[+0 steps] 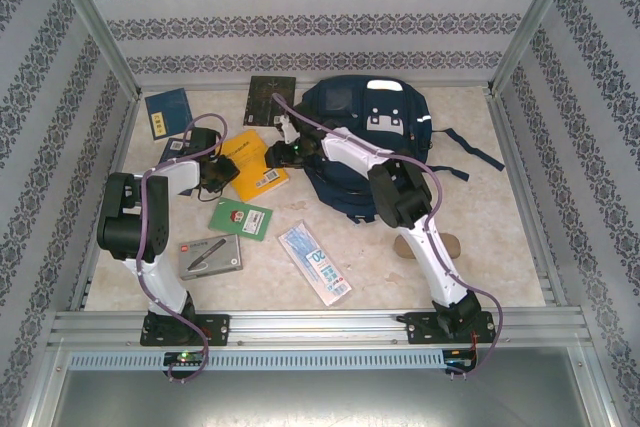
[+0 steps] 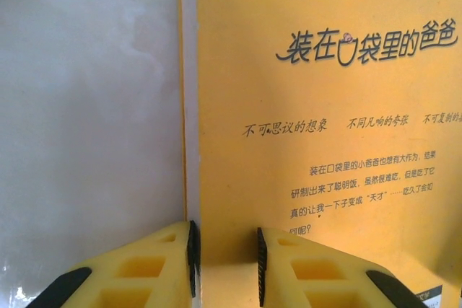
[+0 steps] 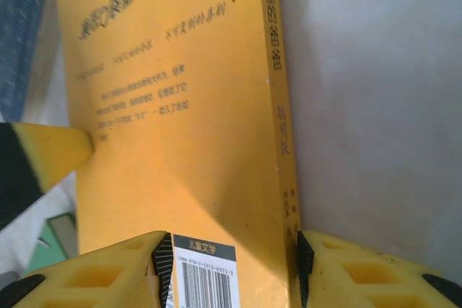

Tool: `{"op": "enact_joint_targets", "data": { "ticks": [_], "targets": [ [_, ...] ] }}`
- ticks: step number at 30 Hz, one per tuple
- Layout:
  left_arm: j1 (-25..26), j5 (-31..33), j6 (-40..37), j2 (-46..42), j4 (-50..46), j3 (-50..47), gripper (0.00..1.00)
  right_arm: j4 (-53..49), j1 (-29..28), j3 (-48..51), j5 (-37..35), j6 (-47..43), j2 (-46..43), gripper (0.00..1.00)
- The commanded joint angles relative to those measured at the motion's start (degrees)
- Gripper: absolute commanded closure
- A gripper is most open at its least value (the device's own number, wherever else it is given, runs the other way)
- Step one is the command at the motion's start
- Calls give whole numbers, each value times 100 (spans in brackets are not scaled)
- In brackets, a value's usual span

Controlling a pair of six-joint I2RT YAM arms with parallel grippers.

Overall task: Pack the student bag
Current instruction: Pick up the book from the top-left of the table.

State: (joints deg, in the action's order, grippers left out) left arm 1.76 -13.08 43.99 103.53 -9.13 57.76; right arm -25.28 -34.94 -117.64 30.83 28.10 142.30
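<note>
The overhead camera gives me bright, even, diffuse light, slightly washed out, with only soft shadows on the surface [image 1: 500,247]. My left wrist view is crisp on the print of the yellow book [image 2: 325,142], with pale glare on the bare surface beside it. My right wrist view is dimmer: far print smears out of focus, the barcode [image 3: 206,286] reads sharp, grey shade lies right of the book.

The yellow book [image 2: 325,142] carries the title 装在口袋里的爸爸 at the upper right of the left wrist view, with 不可思议的想象 printed beneath it, while its barcode label [image 3: 204,279], low in the right wrist view, reads 儿童文学.
</note>
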Motion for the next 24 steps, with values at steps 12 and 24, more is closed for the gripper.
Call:
{"op": "enact_joint_targets", "data": {
  "ticks": [12, 24],
  "targets": [
    [97, -608, 133, 97, 413, -591, 73, 1549, -352, -156, 1867, 1425, 117, 53],
    [2, -674, -258, 243, 188, -310, 74, 271, -483, 167, 242, 337, -66, 51]
  ]
}}
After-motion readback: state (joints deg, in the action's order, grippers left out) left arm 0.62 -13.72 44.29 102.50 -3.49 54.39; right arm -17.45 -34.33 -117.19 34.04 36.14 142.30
